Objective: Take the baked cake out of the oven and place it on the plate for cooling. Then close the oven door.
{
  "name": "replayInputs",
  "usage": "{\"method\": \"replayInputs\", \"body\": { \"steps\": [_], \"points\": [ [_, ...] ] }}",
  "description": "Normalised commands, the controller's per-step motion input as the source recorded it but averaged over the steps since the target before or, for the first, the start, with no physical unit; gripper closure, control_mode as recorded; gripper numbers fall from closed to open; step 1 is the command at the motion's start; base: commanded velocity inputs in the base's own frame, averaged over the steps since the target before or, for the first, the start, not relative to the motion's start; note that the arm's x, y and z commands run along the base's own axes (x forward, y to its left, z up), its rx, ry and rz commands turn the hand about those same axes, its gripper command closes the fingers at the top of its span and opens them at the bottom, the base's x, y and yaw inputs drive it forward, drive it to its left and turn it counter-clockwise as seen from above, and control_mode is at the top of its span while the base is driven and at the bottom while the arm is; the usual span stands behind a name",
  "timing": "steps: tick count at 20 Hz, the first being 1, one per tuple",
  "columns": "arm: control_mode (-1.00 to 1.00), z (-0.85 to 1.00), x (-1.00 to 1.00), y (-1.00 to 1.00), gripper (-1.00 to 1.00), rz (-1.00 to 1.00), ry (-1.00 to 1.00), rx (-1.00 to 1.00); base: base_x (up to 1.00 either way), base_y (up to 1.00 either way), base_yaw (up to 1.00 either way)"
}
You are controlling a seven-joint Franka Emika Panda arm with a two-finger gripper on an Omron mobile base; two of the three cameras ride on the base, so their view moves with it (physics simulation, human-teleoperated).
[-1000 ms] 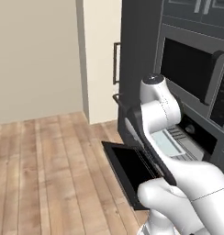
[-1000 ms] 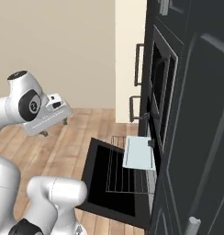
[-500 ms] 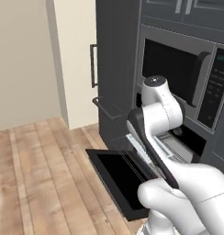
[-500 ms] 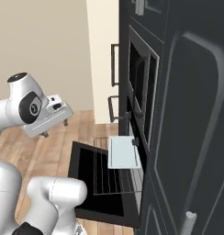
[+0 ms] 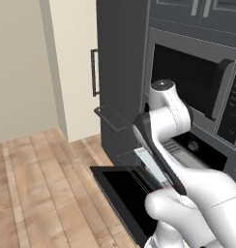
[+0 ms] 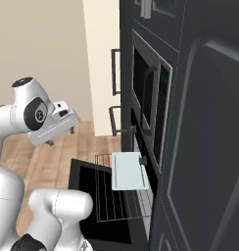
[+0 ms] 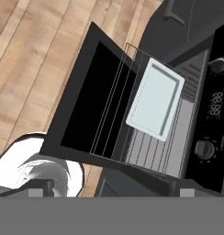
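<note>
Gripper (image 6: 60,126) fingers spread wide, nothing held, hanging well above the open oven door (image 7: 93,96). Approach stage. A wire rack (image 7: 153,147) is drawn out over the door; a pale rectangular tray (image 7: 156,98) sits on it. No cake or plate to be made out. Next, I judge: descend toward the rack. Microwave (image 5: 195,82) above the door; door and rack crowd the approach.
</note>
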Motion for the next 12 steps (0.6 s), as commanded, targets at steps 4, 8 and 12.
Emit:
{"method": "replayInputs", "body": {
  "steps": [4, 8, 12],
  "points": [
    [-1.0, -0.45, 0.5, 0.0, -1.0, 0.0, 0.06, 0.02, 0.0, 0.0, 0.0],
    [-1.0, -0.82, 0.63, 0.14, -1.0, 0.0, 0.09, 0.0, 0.0, 0.0, 0.0],
    [-1.0, -0.89, 0.29, 0.41, -1.0, -0.07, 0.09, 0.0, 0.0, 0.0, 0.0]
  ]
}}
